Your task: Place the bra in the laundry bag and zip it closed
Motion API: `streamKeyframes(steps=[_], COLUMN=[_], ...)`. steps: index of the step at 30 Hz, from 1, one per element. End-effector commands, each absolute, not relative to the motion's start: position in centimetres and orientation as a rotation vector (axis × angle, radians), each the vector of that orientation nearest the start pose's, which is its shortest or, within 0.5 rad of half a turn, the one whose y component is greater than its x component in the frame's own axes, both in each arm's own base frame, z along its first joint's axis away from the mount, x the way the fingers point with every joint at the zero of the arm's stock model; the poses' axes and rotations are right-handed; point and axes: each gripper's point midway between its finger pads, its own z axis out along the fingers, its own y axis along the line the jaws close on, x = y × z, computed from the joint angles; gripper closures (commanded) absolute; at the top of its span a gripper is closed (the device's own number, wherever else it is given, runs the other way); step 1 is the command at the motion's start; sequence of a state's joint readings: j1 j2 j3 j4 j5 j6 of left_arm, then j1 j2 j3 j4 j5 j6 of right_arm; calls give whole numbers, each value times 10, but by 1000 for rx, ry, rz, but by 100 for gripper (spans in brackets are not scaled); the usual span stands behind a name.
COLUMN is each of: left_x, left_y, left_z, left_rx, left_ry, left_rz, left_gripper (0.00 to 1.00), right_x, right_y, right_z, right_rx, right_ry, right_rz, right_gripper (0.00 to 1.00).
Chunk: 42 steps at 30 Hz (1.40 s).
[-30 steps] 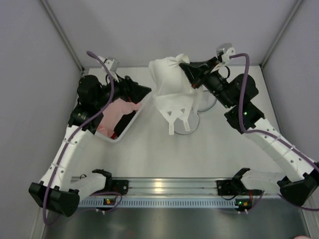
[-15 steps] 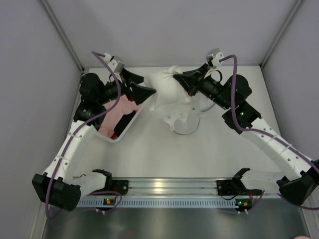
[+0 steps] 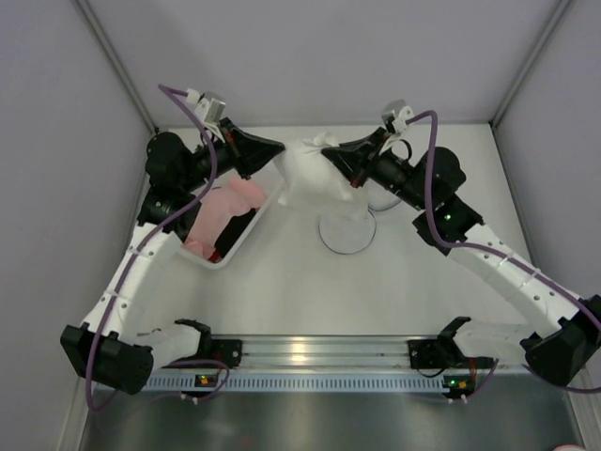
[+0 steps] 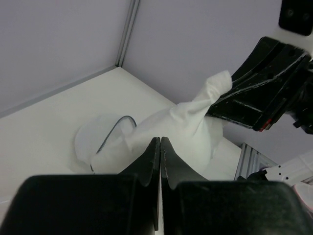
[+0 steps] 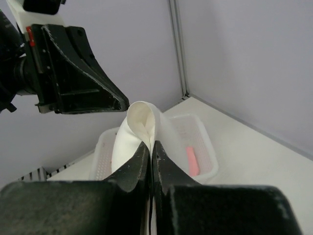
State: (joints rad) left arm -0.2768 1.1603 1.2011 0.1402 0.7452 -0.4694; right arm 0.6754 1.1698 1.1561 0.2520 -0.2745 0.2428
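The white bra (image 3: 310, 174) hangs bunched above the back of the table, between my two grippers. On its right side my right gripper (image 3: 331, 155) is shut, and a fold of the bra (image 5: 134, 129) rises from between the jaws. My left gripper (image 3: 282, 150) is shut at the bra's left edge, its tips (image 4: 160, 139) pressed into the bra (image 4: 186, 127). The round mesh laundry bag (image 3: 347, 233) lies open on the table below and a little right of the bra. Its dark rim shows behind the bra on the laundry bag (image 4: 98, 139).
A clear plastic bin (image 3: 246, 240) stands left of the bag, under the left arm. It holds a pink cloth (image 3: 225, 211) and a dark item. Grey walls close the back and sides. A metal rail (image 3: 310, 352) runs along the near edge.
My left gripper has swung right from over the bin to the bra and shut there. My right gripper has carried the bra left and lower, and its hanging ends have lifted off the bag.
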Motion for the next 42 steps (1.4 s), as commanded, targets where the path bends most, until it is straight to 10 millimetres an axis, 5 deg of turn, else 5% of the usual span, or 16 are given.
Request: streamKeyframes(steps=[1,4,5,6,8,9,12,22,32,38,42], left_x=[275,287,295,308,326,337,349,361,350,338,340], left_y=[-216,-204,-198,-191,-174,-171,-167,-183,-202,-197,-199], left_z=[488,489,486,464,460,439,427,400,420,435,428], left_rx=[495,415,381,303,169,115,9,-240,-335,-318,-318], left_ry=[1266,1303,1329,1449,1527,1629,1699,1754,1675,1630,1658], left_rz=[-1123,-1031,-974,-936,-849,-837,-892,-1152,-1454,-1442,-1450], left_gripper=[100,90,81,62,43,32,23,23,26,26,25], right_x=[281,282,279,279,279,281,283,287,299,305,304], right_y=[297,295,293,291,288,287,284,293,297,296,298], right_z=[450,452,453,455,457,453,451,440,429,427,433], right_rx=[-504,-480,-476,-471,-468,-470,-470,-499,-488,-472,-472], right_ry=[1211,1199,1186,1180,1179,1196,1202,1209,1226,1225,1203], right_rz=[983,990,991,986,969,964,951,966,943,918,936], right_gripper=[100,100,100,100,100,100,100,100,100,100,100])
